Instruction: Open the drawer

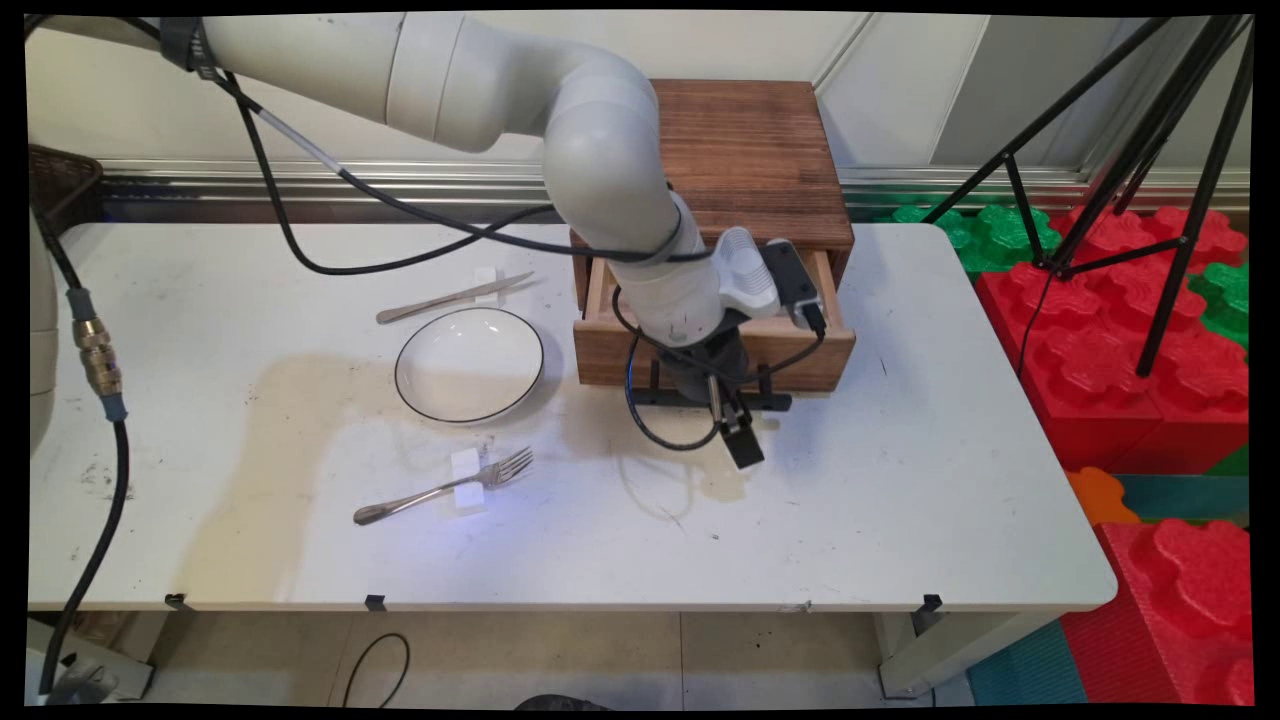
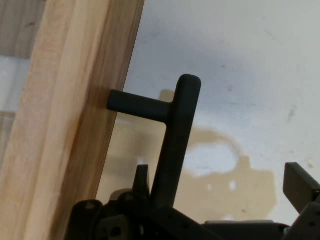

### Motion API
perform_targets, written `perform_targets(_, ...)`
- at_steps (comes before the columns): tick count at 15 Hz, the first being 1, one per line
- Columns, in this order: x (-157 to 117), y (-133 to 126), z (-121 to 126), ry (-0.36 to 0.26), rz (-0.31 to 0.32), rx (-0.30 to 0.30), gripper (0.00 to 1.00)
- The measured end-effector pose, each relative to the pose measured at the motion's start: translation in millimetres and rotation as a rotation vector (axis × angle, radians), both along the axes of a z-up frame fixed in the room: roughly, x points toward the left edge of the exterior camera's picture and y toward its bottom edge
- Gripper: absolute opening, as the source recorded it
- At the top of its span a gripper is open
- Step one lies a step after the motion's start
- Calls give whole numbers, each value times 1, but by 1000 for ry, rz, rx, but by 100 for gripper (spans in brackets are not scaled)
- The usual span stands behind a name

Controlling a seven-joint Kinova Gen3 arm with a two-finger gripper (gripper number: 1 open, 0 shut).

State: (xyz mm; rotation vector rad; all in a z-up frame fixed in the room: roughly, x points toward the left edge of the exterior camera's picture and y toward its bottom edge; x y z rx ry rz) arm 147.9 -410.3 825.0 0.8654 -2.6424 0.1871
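wooden drawer [image 1: 712,352] is seen pulled partly out of a dark-stained wooden cabinet [image 1: 755,150] at the back of the white table [image 1: 900,500]. a black bar handle [image 2: 177,135] is fixed to the drawer's front on short posts. the black gripper [image 1: 737,420] is placed right at this handle, pointing down toward the tabletop in front of the drawer. in the hand view the bar is seen running between the fingers, which are spread: one finger [image 2: 141,180] lies close against the bar on the drawer side, the other [image 2: 300,185] stands well apart on the far side, so the bar is straddled and not pinched.

to the left of the drawer a white plate [image 1: 469,364] with a dark rim is laid, with a knife [image 1: 455,297] beyond it and a fork [image 1: 445,487] nearer the front edge, all well apart from the gripper. black cables [image 1: 400,215] are draped from the arm across the table.

as a judgement, with so loose a hold the bar could be slipped off, and the unanchored cabinet could be dragged or tipped if the handle were pulled or pushed off-axis; a hanging cable loop could also be caught on the handle.
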Motion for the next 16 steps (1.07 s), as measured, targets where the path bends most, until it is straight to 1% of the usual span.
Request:
perform_targets(10,-16,42,2,-4,-24,45,100)
perform_targets(16,-26,63,5,-11,-23,50,100)
